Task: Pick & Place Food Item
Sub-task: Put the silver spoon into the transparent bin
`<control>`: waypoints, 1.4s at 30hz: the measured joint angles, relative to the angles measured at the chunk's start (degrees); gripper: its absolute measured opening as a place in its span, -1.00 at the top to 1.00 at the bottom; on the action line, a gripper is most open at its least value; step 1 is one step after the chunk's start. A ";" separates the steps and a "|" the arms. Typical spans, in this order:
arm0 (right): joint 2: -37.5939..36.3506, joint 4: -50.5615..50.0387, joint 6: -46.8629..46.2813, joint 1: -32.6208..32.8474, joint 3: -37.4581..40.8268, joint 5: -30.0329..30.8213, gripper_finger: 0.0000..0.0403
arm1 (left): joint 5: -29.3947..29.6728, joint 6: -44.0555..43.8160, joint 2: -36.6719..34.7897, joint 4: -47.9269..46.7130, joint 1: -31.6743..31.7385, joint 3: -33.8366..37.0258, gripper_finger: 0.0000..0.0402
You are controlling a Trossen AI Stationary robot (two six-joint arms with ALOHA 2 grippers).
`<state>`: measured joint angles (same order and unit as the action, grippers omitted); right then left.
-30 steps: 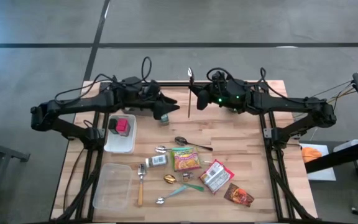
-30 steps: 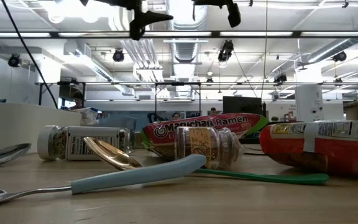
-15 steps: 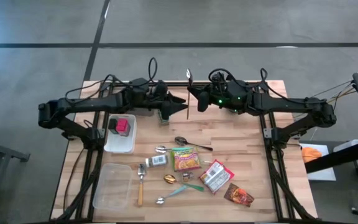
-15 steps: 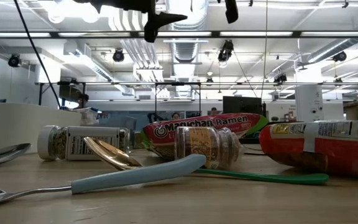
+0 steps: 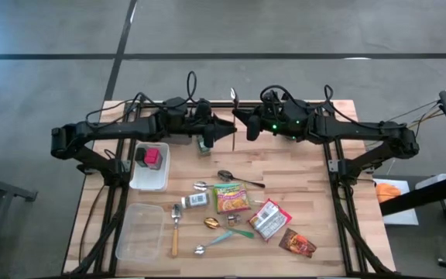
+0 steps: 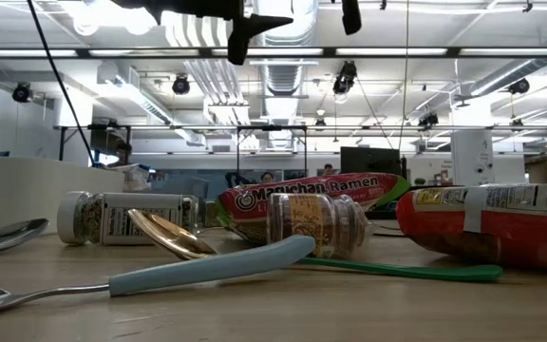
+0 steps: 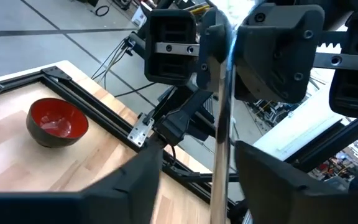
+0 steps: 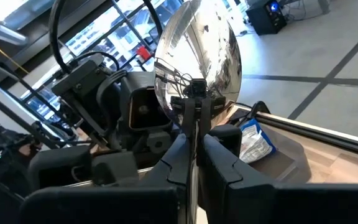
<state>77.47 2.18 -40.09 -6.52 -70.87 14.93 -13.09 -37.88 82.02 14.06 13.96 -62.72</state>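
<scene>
My right gripper (image 8: 196, 137) is shut on a shiny metal spoon (image 5: 235, 94) high above the table's far middle. My left gripper (image 7: 201, 152) faces it from the table's left, open. Its two fingers (image 7: 146, 177) stand on either side of the spoon's handle (image 7: 219, 118); I cannot tell whether they touch it. The food items lie on the near half of the table: a ramen packet (image 5: 231, 198), a red and white packet (image 5: 269, 219), a dark packet (image 5: 296, 243) and a spice jar (image 5: 195, 201). My right gripper pinches the spoon's handle just below the bowl (image 8: 196, 118) between its two fingers. The fingers come level from the table's right and lie across the handle. The spoon is lifted clear of the table, its bowl (image 8: 197, 59) toward the far edge.
A white tray (image 5: 150, 180) with a pink block stands at the left, a clear tub (image 5: 140, 231) nearer the front. Several spoons (image 5: 238, 177) lie among the packets. A red bowl (image 7: 58, 121) sits at the far right, a blue and white bag (image 8: 253, 142) below the left arm.
My left gripper has moved toward the table's right, up to the spoon, and now has the handle between its fingers. My right gripper and the spoon have stayed where they were.
</scene>
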 joint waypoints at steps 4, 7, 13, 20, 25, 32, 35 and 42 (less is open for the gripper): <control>0.03 0.08 0.35 0.00 0.03 -0.03 0.96 | -0.05 0.01 0.00 0.20 0.00 0.00 0.53; 0.04 0.06 0.42 -0.02 0.09 -0.15 0.96 | -0.22 -0.02 -0.04 0.51 0.00 0.00 0.89; 0.51 0.21 0.84 0.31 0.13 -0.10 0.96 | -0.23 -1.41 -0.04 0.51 0.00 0.02 0.97; 1.17 0.24 1.29 0.33 0.22 -0.20 0.96 | -0.27 -2.10 -0.06 -0.77 0.00 0.07 0.99; 1.18 0.18 0.77 0.35 0.24 -0.45 0.91 | -0.62 -1.30 -0.12 -0.91 0.00 0.07 1.00; 1.18 0.55 -0.19 0.44 0.24 -3.91 0.39 | -1.08 0.22 -0.25 -1.40 -0.04 0.07 0.99; 1.18 0.43 -0.25 0.46 0.24 -4.09 0.16 | -1.01 0.39 -0.31 -1.95 -0.03 0.07 0.99; 1.11 0.25 0.31 0.46 0.15 -4.11 -0.21 | -1.11 1.54 -2.08 -3.28 0.00 0.04 0.99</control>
<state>78.59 2.44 -39.78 -6.07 -70.73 10.82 -14.20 -36.34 79.93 10.78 13.96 -62.67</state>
